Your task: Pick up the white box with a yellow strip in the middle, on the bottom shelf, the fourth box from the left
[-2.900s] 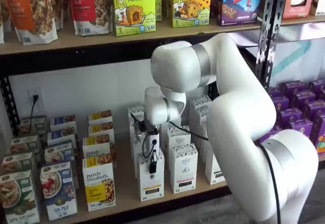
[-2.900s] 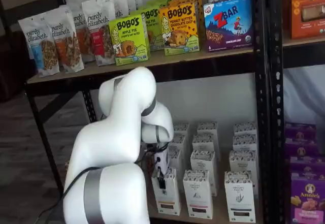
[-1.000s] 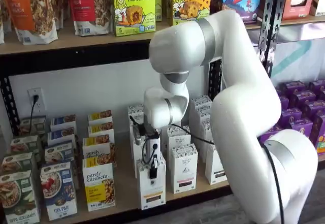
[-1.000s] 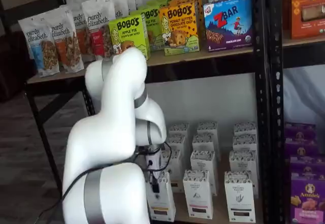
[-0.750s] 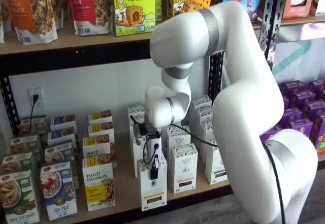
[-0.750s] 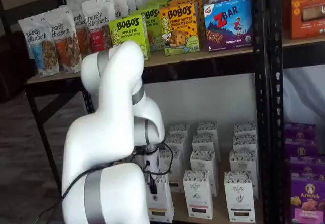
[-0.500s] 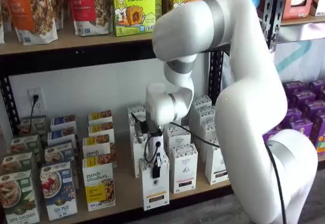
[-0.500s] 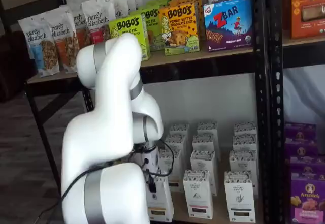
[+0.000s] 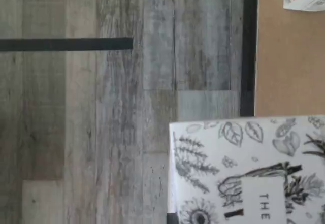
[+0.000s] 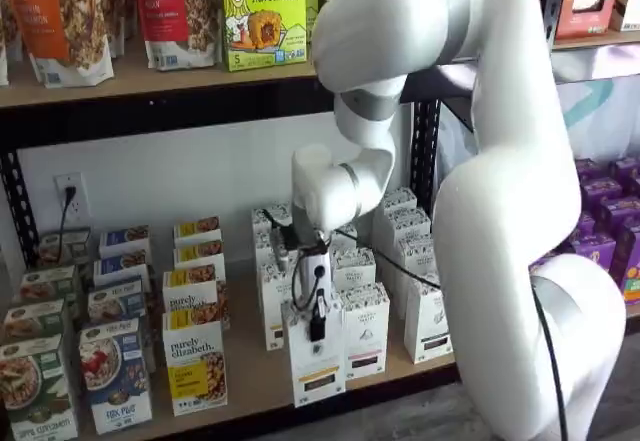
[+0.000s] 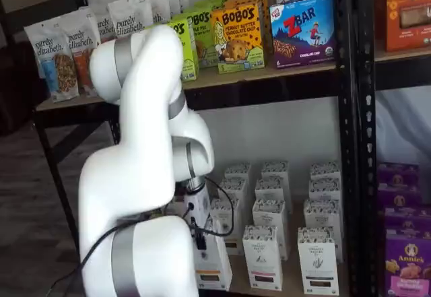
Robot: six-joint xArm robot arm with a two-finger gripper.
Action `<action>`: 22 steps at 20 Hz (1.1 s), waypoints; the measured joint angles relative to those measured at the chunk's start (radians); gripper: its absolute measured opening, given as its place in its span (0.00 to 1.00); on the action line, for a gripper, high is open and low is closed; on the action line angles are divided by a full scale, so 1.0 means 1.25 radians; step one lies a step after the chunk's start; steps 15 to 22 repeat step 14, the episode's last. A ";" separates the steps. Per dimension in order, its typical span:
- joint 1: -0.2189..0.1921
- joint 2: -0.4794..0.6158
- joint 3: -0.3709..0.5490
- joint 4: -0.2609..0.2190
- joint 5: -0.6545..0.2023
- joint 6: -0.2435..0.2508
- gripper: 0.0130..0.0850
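Note:
The white box (image 10: 316,363) is a tall narrow carton with a speckled top band and a short strip low on its front. It stands out past the front edge of the bottom shelf (image 10: 245,386) in both shelf views. My gripper (image 10: 318,323) comes down on its top and is shut on the white box (image 11: 213,268); a black finger and cable show at the gripper (image 11: 200,238). In the wrist view the box's leaf-printed top (image 9: 249,168) lies beside the shelf's black front rail (image 9: 248,46), over grey floor.
Like white cartons (image 10: 366,333) stand just right of the held box and in rows behind it. Granola boxes (image 10: 195,366) are to its left, purple boxes (image 10: 600,241) far right. An upper shelf (image 10: 150,81) of snack boxes hangs overhead. My white arm (image 11: 141,196) fills one shelf view's left.
The gripper has drawn the white box forward, off the row and towards the shelf's front edge. The arm's elbow has risen towards the upper shelf.

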 joint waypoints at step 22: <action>-0.019 -0.168 0.107 0.053 0.079 -0.065 0.50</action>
